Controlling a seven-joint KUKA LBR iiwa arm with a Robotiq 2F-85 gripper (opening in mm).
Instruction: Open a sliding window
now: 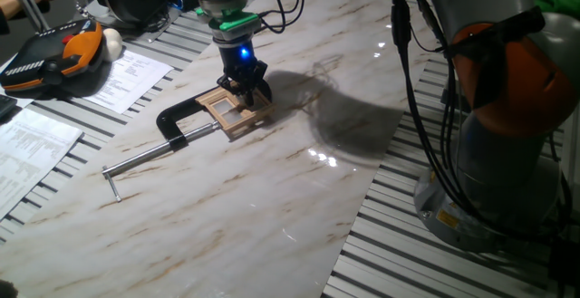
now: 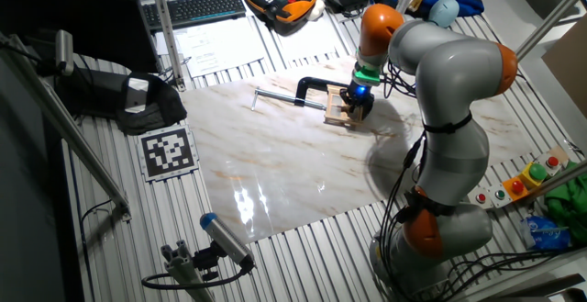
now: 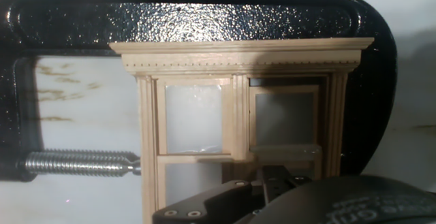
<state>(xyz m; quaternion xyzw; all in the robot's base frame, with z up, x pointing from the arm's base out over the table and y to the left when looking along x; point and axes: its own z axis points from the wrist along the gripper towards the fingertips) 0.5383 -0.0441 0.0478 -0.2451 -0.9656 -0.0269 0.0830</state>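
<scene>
One gripper [image 1: 245, 87] stands directly over the sliding window [image 1: 235, 110] — a small tan wooden frame lying flat on the marble-patterned table [image 1: 272, 189], held in a black C-clamp [image 1: 186, 121] (its steel rod pointing away across the slab). Fingers [image 3: 225, 200] appear at the frame's lower edge, though whether they grip it cannot be told.

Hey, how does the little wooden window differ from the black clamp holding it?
The sliding window is pale tan wood, while the C-clamp is glossy black metal. The window is a rectangular frame with thin crossbars forming panes; the clamp is an open C shape with a threaded steel rod. The window sits inside the clamp, which wraps around it and extends well beyond it. Both lie flat on the marble-patterned table.
</scene>
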